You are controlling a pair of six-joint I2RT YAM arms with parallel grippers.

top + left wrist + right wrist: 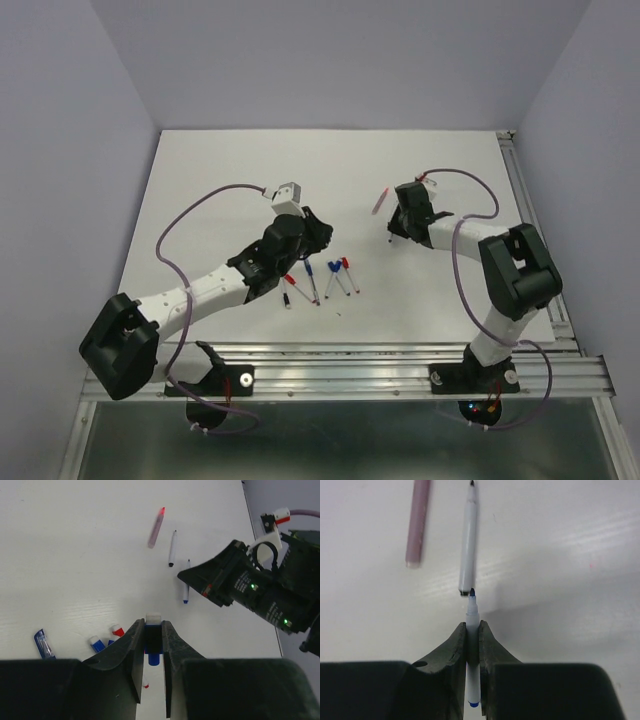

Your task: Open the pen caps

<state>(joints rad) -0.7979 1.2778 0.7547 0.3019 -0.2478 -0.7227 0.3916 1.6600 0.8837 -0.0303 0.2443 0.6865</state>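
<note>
My left gripper (153,625) is shut on a short blue pen cap (153,658) with a white end, held above the table. My right gripper (472,626) is shut on a thin white pen barrel (471,611) whose bare blue tip points away from it. In the top view the left gripper (318,232) and the right gripper (397,232) are apart over the table's middle. A blue cap (96,643) still on its pen, a red cap (118,631) and a clear blue piece (44,645) lie below the left gripper.
A pink pen barrel (417,522) and a white barrel with a black tip (468,540) lie just beyond the right gripper. Several pens with red and blue ends (335,276) and a small black piece (286,299) lie near the table's front middle.
</note>
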